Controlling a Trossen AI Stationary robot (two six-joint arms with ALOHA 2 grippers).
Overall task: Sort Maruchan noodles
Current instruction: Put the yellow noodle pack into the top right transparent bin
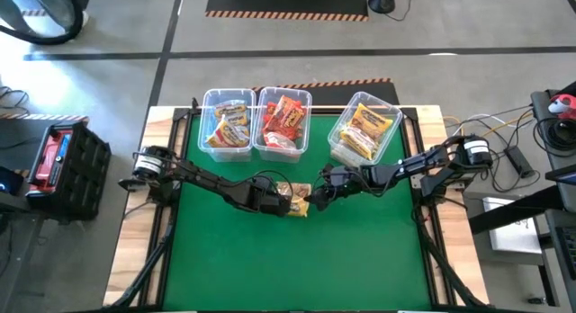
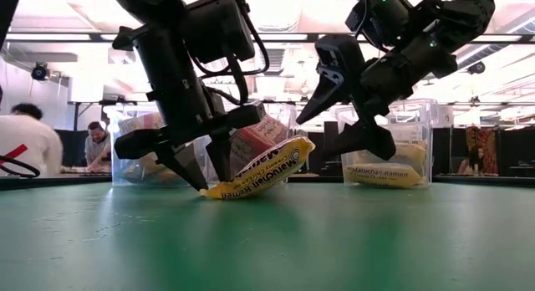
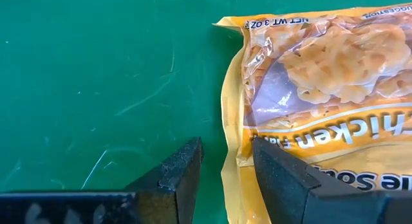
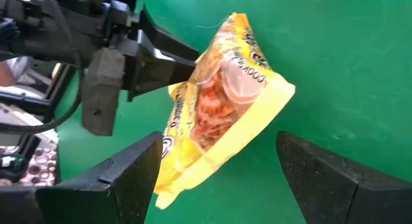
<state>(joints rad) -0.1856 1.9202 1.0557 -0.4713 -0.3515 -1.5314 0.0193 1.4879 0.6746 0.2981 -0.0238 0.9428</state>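
Note:
One yellow Maruchan noodle packet (image 2: 263, 168) sits tilted at the middle of the green table (image 1: 297, 259). My left gripper (image 2: 207, 176) has closed on its low edge, shown also in the left wrist view (image 3: 225, 179). My right gripper (image 2: 344, 115) hangs open just beyond the packet's raised end. In the right wrist view its fingers (image 4: 129, 179) stand wide on either side of the packet (image 4: 225, 102) without touching it. More packets lie in the clear bins. My left gripper pinches the packet's flat yellow sealed edge (image 3: 232, 156) between its two fingers. The fingers slant down from the table's left side. The packet is tilted: the held end (image 2: 214, 191) rests on the table and the other end (image 2: 301, 146) stands raised toward my right gripper.
Three clear bins stand along the far edge. The left bin (image 1: 227, 144) holds yellow packets and the middle bin (image 1: 281, 149) red and orange ones. The right bin (image 1: 362, 156) sits askew with yellow packets. People show in the room behind, at the left of the low view.

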